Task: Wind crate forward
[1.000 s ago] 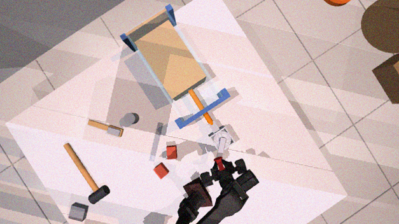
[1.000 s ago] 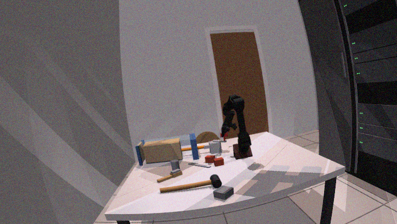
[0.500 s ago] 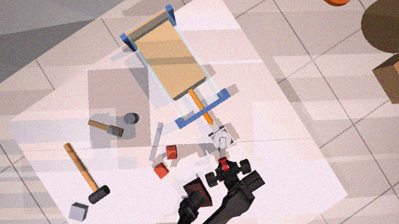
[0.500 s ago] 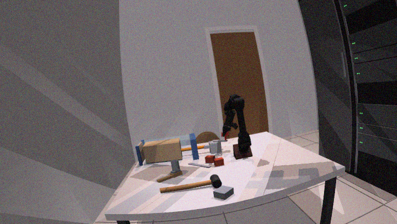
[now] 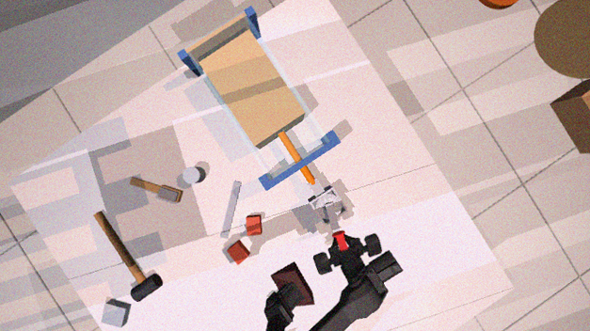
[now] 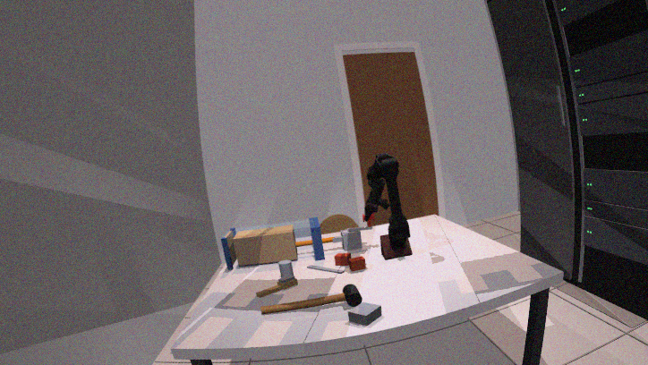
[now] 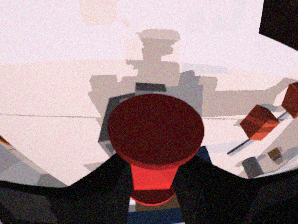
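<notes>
The tan crate sits flat inside the clear-panelled cubby. A gap shows between its front and the blue frame at the mouth. An orange strap runs from the crate under the frame towards the grey winch. The handle's grey arm lies across the winch top and reaches towards the robot base, with its red spool-shaped knob at the outer end. My gripper is shut on the knob. The square key and round hole are hidden.
Two red blocks and a grey bar lie left of the winch in the top view. Farther left are a grey cylinder, a brush, a mallet and a grey block.
</notes>
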Controlling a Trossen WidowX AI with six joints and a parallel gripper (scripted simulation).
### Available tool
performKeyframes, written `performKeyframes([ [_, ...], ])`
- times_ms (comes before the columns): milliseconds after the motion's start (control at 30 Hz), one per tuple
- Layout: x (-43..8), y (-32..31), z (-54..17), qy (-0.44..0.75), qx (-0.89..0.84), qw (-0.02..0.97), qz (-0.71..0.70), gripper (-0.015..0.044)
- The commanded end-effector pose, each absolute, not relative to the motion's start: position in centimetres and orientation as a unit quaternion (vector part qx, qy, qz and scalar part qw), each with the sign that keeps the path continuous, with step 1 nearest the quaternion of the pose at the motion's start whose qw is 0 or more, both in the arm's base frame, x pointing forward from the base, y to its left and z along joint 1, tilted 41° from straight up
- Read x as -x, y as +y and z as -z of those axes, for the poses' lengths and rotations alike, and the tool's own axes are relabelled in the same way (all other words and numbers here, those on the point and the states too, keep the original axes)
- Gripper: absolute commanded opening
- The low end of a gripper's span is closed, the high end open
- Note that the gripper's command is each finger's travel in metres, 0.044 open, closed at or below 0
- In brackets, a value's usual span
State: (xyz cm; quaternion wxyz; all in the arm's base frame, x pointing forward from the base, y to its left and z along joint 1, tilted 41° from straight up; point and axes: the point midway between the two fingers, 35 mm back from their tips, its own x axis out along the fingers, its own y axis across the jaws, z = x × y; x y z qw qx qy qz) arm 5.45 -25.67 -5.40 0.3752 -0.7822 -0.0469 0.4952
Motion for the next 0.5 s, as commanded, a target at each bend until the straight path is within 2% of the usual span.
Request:
performKeyframes([
  [0, -5.3, -26.1, 6.1, -0.05, 0.782, 0.369, -0.499, 0.0],
  [467, -5.0, -27.7, 7.3, -0.05, 0.783, 0.368, -0.499, 0.0],
])
